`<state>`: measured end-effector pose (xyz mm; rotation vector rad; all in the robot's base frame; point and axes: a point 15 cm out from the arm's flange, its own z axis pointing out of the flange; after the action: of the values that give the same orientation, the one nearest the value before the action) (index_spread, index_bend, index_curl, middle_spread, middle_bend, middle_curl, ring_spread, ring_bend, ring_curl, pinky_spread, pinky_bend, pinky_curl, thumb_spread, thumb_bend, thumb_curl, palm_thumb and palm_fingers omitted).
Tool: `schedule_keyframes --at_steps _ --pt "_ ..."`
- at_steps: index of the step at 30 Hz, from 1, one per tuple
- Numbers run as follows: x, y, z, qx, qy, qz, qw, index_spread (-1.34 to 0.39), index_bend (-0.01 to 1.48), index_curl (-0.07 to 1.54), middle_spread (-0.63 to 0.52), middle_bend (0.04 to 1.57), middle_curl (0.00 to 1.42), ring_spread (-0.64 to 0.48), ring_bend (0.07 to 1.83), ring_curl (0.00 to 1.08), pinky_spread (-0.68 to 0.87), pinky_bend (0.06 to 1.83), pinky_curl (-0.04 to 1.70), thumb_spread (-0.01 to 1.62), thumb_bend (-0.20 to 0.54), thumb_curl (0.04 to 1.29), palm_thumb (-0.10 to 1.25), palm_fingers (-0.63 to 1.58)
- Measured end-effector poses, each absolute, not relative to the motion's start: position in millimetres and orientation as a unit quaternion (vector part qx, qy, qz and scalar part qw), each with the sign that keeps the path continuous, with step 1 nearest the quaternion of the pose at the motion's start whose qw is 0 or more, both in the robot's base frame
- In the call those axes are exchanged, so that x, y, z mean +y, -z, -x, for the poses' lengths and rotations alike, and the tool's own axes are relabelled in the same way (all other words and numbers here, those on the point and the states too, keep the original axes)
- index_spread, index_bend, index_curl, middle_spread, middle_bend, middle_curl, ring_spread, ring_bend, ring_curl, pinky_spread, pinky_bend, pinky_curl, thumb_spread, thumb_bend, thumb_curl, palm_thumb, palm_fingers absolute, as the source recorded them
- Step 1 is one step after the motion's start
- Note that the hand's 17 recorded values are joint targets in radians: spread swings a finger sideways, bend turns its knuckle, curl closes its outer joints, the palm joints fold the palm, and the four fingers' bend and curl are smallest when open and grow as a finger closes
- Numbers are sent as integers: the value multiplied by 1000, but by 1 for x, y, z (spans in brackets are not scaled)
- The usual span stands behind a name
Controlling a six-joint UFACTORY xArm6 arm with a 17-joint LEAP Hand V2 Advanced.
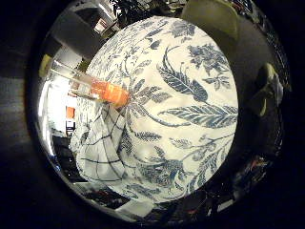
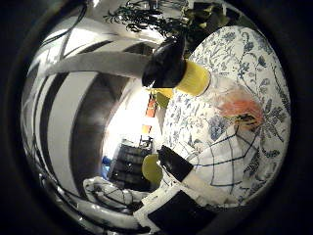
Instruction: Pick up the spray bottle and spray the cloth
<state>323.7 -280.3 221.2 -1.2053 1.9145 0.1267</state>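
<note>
Spray bottle is seen at the floral-covered bench, near the checked cloth, not yet sprayed; whether the hand is wide or narrow cannot be told.

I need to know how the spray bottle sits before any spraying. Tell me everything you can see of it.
The spray bottle has a black spray head, a yellow collar and a clear body with orange liquid in its base. It looks like plastic. It lies close to the palm, angled over the blue floral tablecloth, its base end near the white checked cloth. Whether it rests on the table or is lifted cannot be told.
</note>
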Motion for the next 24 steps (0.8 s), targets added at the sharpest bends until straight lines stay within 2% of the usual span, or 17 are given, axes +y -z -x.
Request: schedule_keyframes --at_steps 24 --pt "-266 -194 -357 775 -74 482 403 -150 152 265 172 292 352 197 426 268 347 451 285 1012 -24 316 570 131"
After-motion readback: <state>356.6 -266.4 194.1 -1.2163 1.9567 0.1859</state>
